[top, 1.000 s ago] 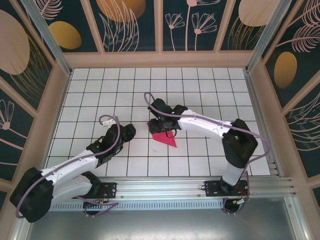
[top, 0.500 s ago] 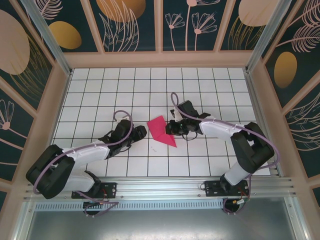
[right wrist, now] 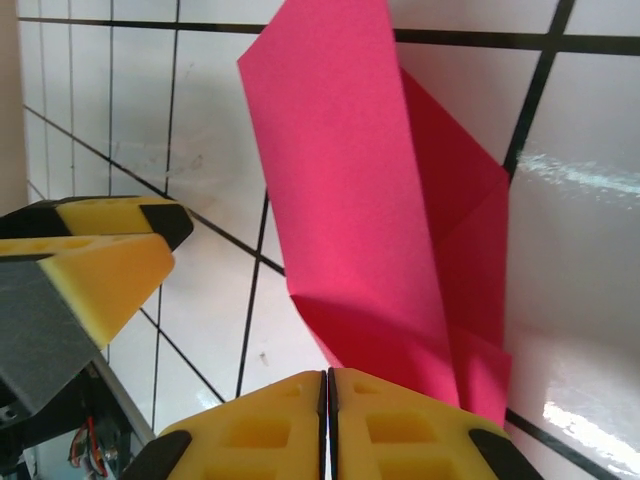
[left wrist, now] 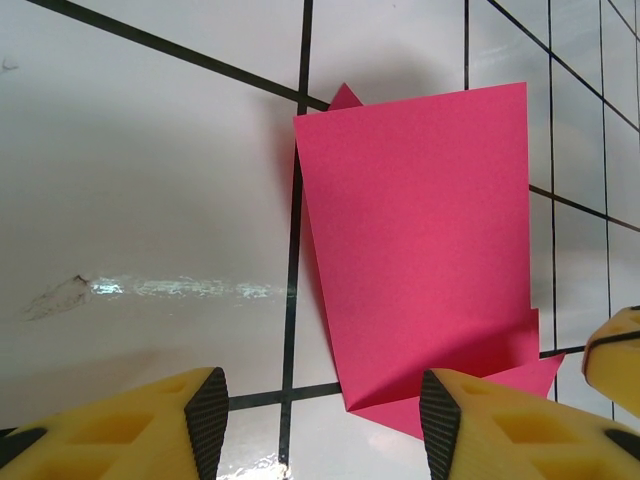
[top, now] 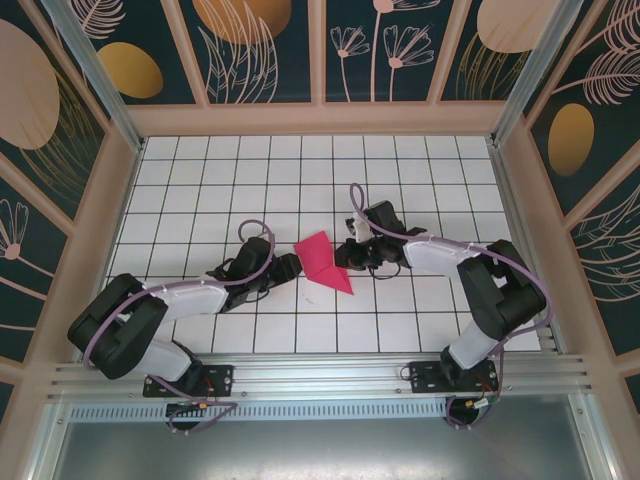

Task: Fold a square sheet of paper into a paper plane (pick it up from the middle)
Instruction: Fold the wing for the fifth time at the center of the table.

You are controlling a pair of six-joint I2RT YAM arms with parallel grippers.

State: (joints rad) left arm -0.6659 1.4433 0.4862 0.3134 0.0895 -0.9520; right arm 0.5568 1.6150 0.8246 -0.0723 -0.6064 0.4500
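Note:
The square sheet of paper (top: 322, 259) is a creased magenta-pink shape lying mid-table, one flap raised off the tiles. My left gripper (top: 291, 265) sits low at its left edge. In the left wrist view this gripper (left wrist: 322, 428) is open, and the paper (left wrist: 420, 240) has a folded corner just ahead of the right fingertip (left wrist: 440, 420). My right gripper (top: 346, 258) is at the paper's right edge. In the right wrist view it (right wrist: 328, 405) is shut, pads together, with the paper (right wrist: 360, 200) rising just beyond the tips. No paper shows between the pads.
White grid tiles (top: 400, 180) cover the table, walled by wooden frames (top: 320, 118) at the back and sides. A metal rail (top: 320, 375) runs along the near edge. The two grippers face each other closely across the paper; the left fingers (right wrist: 100, 260) show in the right wrist view.
My right gripper has drawn back from above the paper to its right edge and shut. The left gripper has reached right, up to the paper's left edge. A paper flap now stands raised.

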